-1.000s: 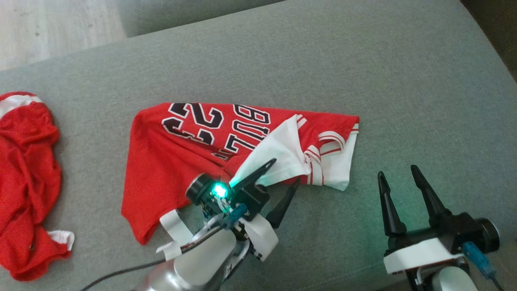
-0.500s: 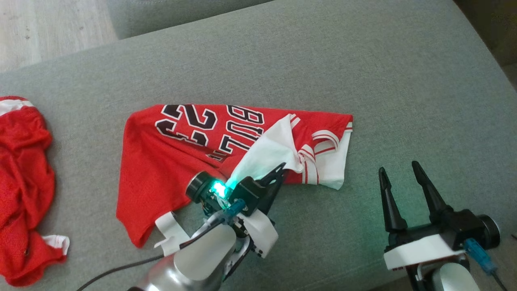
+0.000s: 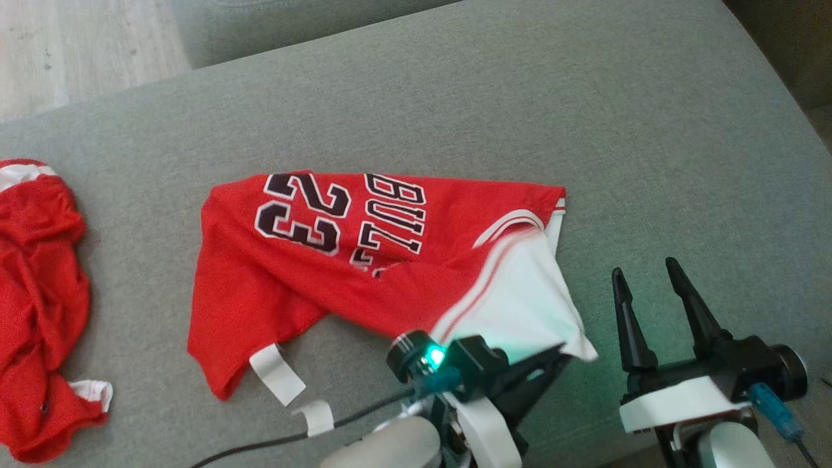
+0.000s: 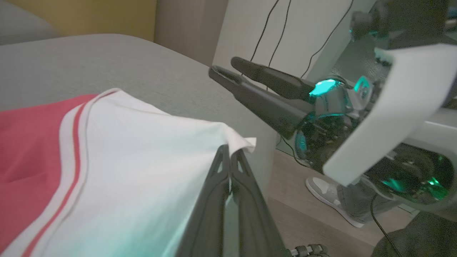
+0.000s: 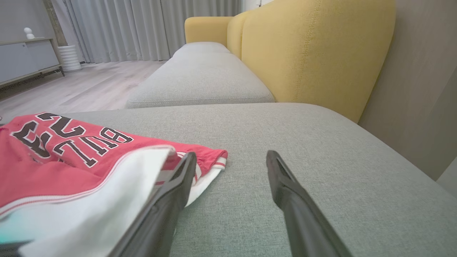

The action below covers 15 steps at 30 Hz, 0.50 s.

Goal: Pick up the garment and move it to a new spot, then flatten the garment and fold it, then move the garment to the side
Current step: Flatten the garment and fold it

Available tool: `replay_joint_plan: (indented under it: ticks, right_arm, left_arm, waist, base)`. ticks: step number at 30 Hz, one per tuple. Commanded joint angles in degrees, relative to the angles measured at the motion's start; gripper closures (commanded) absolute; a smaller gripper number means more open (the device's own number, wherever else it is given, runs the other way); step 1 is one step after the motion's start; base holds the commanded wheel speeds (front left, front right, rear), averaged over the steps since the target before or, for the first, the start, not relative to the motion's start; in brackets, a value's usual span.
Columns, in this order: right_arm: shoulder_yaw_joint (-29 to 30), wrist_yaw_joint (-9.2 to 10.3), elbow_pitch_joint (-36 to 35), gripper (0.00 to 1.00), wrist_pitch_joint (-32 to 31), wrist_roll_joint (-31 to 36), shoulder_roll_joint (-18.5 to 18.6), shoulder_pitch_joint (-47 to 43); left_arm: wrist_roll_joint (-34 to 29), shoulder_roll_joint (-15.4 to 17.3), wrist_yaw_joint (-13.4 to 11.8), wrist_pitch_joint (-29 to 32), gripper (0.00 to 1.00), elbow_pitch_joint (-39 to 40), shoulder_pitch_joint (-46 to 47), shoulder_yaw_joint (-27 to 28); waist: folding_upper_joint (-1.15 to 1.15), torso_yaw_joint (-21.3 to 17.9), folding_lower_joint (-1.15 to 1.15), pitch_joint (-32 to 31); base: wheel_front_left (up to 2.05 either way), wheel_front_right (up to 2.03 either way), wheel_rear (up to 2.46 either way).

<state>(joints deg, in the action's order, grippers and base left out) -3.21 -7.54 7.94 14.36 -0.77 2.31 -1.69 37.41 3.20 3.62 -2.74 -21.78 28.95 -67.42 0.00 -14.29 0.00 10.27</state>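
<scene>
The garment point(image 3: 364, 260) is a red jersey with "23" and black-and-white lettering, lying on the grey sofa seat point(image 3: 455, 97). Its white panel point(image 3: 520, 312) is drawn out toward the near right. My left gripper point(image 3: 559, 354) is shut on the corner of that white panel, and in the left wrist view the left gripper point(image 4: 229, 154) has the cloth point(image 4: 142, 160) pinched at its fingertips. My right gripper point(image 3: 642, 270) stands open just right of the panel, holding nothing. In the right wrist view, the right gripper point(image 5: 231, 157) points past the jersey's edge point(image 5: 71, 160).
A second crumpled red garment point(image 3: 39, 305) lies at the far left of the seat. White strips point(image 3: 276, 374) lie by the jersey's near hem. A yellow backrest point(image 5: 314, 53) rises to the right. A person's shoe point(image 4: 328, 196) stands on the floor beyond the seat's edge.
My left gripper has shut on the white flap and pulled it right and toward the near edge. The flap has unfolded, and the number now shows whole, but the end of the lettering is still lost in a fold. The right gripper stayed put.
</scene>
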Motion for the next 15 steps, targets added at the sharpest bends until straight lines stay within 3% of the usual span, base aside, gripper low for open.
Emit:
replay_joint_plan:
  ticks: [1,2,3,4,10,15]
  right_arm:
    - [-1.1,0.05,-2.0,0.0,0.6,-0.3,0.6,1.8]
    - [-1.1,0.05,-2.0,0.0,0.6,-0.3,0.6,1.9]
    - [-1.1,0.05,-2.0,0.0,0.6,-0.2,0.6,2.0]
    - [-1.2,0.05,-1.9,0.0,0.6,-0.1,0.6,2.0]
    - [-1.1,0.05,-2.3,0.0,0.6,0.9,0.6,2.0]
    - [-0.3,0.05,-2.9,0.0,0.6,1.2,0.6,1.2]
  left_arm:
    - [0.3,-0.3,0.4,0.0,1.0,2.6,1.1,0.5]
    - [1.0,-0.3,0.5,-0.2,0.74,3.1,0.7,0.3]
    - [1.5,-0.3,0.6,-0.4,0.29,3.4,0.4,-0.1]
    - [1.9,-0.3,0.9,-0.3,0.0,3.4,0.3,-0.6]
    - [6.0,-0.3,1.2,-2.1,0.0,2.9,0.4,0.8]
    - [6.4,3.4,-2.0,-6.2,0.0,3.2,-0.5,5.2]
  waist:
    - [0.0,-0.2,0.0,0.0]
    - [0.0,-0.4,0.0,0.0]
    - [0.0,-0.5,0.0,0.1]
    - [0.0,-0.7,0.0,0.2]
    - [0.0,-0.4,0.0,-0.3]
    - [0.0,1.4,0.0,-2.2]
  base:
    - [0.0,0.0,0.0]
    - [0.0,0.0,0.0]
    - [0.0,0.0,0.0]
    - [0.0,0.0,0.0]
    - [0.0,0.0,0.0]
    - [0.0,0.0,0.0]
